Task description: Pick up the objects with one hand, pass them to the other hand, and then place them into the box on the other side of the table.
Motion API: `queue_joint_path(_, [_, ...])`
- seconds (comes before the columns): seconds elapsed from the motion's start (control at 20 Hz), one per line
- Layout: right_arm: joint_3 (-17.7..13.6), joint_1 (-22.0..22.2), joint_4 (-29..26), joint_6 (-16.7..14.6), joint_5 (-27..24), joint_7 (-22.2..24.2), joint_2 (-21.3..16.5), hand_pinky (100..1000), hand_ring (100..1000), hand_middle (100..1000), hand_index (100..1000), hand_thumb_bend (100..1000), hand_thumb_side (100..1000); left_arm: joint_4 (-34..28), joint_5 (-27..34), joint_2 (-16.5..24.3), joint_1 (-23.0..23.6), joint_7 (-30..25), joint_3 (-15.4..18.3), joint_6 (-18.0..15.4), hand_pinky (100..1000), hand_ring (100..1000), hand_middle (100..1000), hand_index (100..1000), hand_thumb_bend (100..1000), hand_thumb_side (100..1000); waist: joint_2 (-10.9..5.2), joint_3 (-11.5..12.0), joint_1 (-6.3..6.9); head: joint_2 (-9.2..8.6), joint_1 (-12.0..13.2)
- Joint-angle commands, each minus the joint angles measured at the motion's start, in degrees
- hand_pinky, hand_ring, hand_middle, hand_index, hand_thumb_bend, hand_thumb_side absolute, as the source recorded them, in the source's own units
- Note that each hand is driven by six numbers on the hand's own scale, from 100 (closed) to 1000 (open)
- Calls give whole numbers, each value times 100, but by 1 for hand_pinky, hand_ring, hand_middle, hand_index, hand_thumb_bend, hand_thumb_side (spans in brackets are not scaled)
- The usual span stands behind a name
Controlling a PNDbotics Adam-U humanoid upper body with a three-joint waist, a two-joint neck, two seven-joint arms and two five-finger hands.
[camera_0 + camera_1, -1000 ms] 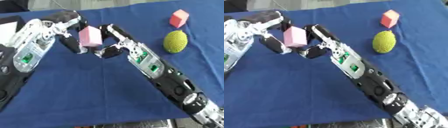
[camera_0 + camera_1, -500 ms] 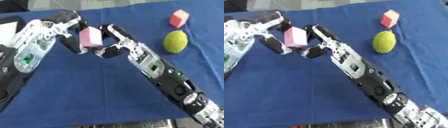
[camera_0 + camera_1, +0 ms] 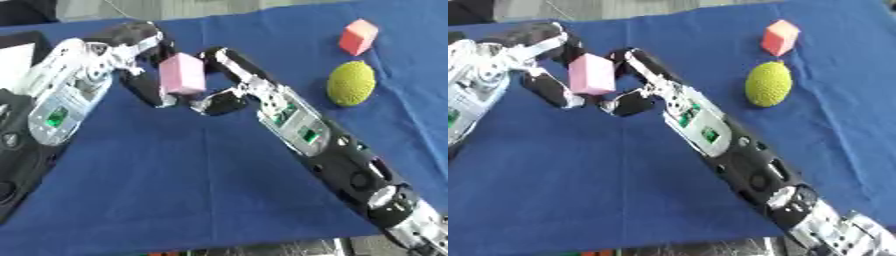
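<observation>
I see the pink block [image 3: 182, 74] held above the blue tablecloth [image 3: 175, 190], between my two hands near the far left of the table; my left hand [image 3: 140, 65] has its fingers curled round the block's left side, and my right hand [image 3: 229, 80] curls round its right side, thumb below, so both are grasping it; the yellow-green bumpy fruit [image 3: 351, 83] lies well apart to the right, with the red-orange block [image 3: 358, 37] just beyond it.
</observation>
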Motion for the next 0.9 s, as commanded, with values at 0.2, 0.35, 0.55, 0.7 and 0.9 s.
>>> queue_joint_path(0.2, [122,-78,-169,-123,100,209,71,822,732,737,813,553,218,-63,-139,70,-103,73,112,62,690,580,465,474,170,132,-117,-8,-11,31,12])
queue_joint_path(0.35, [115,-70,-187,-153,195,268,62,825,740,746,823,544,212,-86,-167,88,-99,60,122,61,689,579,464,473,176,126,-121,-12,-8,31,14])
queue_joint_path(0.55, [107,-50,-206,-182,276,303,50,827,748,755,836,541,207,-115,-198,117,-85,58,144,74,687,577,463,471,179,124,-125,-19,-8,31,17])
queue_joint_path(0.7, [103,-36,-223,-223,311,313,42,830,758,764,851,530,191,-122,-215,132,-76,53,154,79,685,575,462,469,179,125,-125,-24,-9,31,19])
queue_joint_path(0.9, [98,-18,-241,-304,337,333,29,831,763,769,858,533,195,-115,-238,144,-59,79,175,100,682,573,458,466,177,125,-127,-31,-13,31,26])
